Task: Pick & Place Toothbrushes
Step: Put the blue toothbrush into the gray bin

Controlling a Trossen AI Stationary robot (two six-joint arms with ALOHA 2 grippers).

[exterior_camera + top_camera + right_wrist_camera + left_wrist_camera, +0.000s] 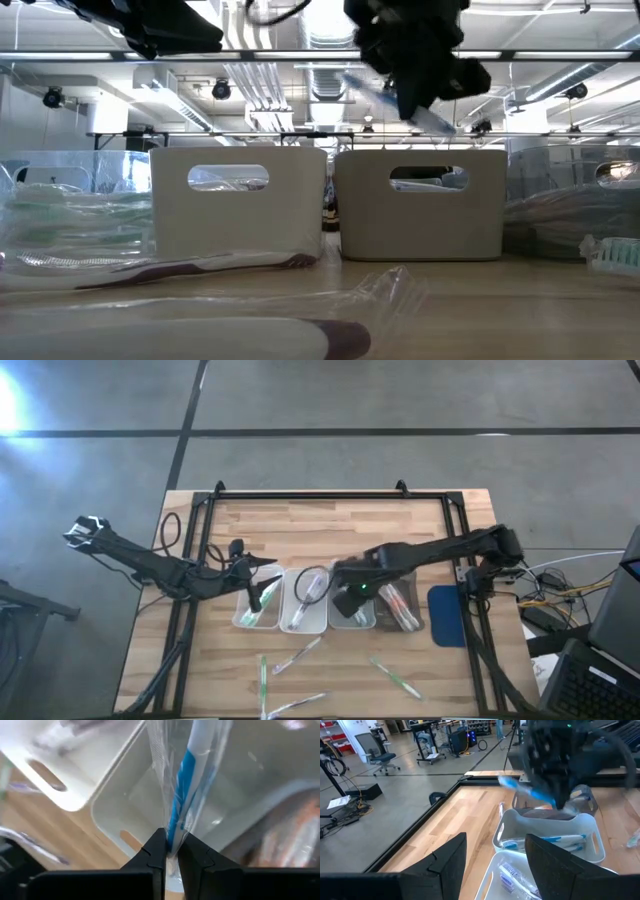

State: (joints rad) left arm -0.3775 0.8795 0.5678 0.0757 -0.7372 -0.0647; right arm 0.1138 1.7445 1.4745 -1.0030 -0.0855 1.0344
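The right gripper, fingers clenched on a blue toothbrush, hangs it lengthwise over the white bin directly below; left fingers released, nearby.

Four containers stand in a row across the middle of the pale wooden tabletop: two clear rectangular plastic trays, one at the left end and one at the right end, and two white plastic bins with handle slots between them, the left bin and the right bin. Four wrapped toothbrushes lie loose on the near part of the tabletop: one, a second, a third and a fourth. One blue-handled wrapped toothbrush hangs above the bins.
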